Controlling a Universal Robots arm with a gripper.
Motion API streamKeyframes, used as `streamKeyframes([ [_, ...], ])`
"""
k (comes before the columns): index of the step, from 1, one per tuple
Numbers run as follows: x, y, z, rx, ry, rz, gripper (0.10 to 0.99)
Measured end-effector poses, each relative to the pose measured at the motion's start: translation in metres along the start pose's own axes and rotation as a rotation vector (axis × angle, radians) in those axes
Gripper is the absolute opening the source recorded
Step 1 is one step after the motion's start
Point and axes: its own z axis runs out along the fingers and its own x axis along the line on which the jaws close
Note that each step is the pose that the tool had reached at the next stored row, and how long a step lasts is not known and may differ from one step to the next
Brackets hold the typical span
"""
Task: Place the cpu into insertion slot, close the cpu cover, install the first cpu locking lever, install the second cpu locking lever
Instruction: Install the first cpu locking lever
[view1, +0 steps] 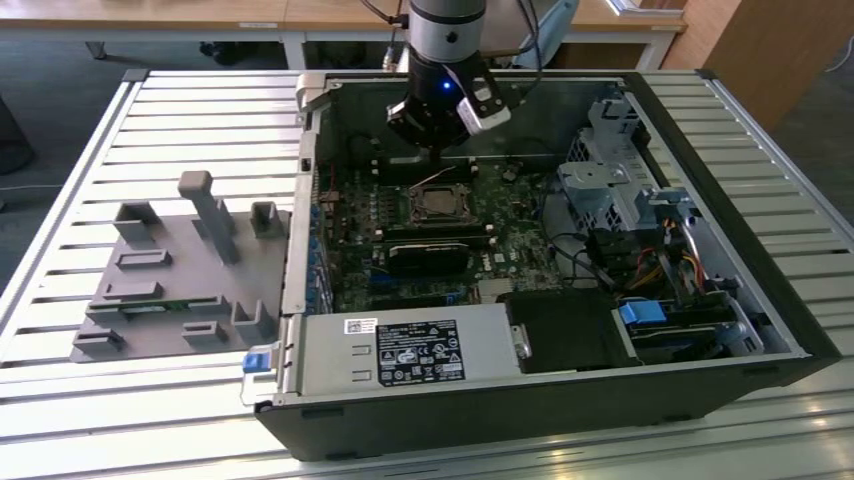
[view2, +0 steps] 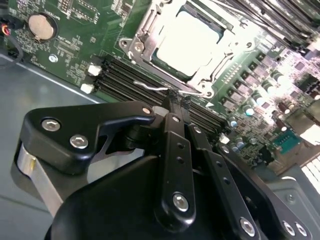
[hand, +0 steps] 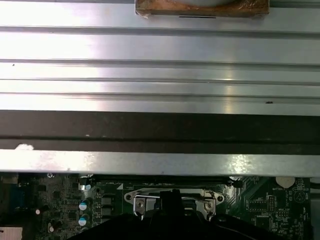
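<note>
The gripper (view2: 174, 97) reaches down into the open computer case (view1: 787, 330) near its far wall. In the second wrist view its black fingers (view2: 172, 150) are drawn together to a closed tip. That tip meets the end of a thin wire locking lever (view2: 150, 86), though I cannot tell whether the wire is actually pinched between them. The lever runs along the edge of the cpu cover (view2: 142, 35) that lies nearest the gripper. The cover lies down flat as a silvery frame, and the cpu (view2: 192, 42) is seated inside it, its pale face showing through the cut-out. Between the fingertips and the cover run the long black memory slots (view2: 122, 75) on the green motherboard (view2: 75, 50), and a round coin battery (view2: 40, 26) sits off toward one board edge. In the first wrist view the gripper (hand: 170, 197) stands in front of the same metal frame, with the case wall beyond it. In the exterior view the gripper (view1: 431, 158) hangs just past the far edge of the insertion slot (view1: 414, 206). That slot sits in the middle of the board, and a labelled power supply (view1: 400, 350) fills the near side of the case. The case rests on a slatted metal table (view1: 80, 400), and a grey moulded fixture (view1: 174, 270) stands toward the table's edge at the exterior view's left.
</note>
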Motion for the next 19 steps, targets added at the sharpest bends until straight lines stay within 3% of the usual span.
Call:
streamKeyframes([
  [6, -0.0005, -0.0003, 0.0048, 0.000, -0.0079, -0.001, 0.106],
  [19, -0.0089, 0.0021, 0.0118, 0.000, -0.0081, -0.001, 0.106],
])
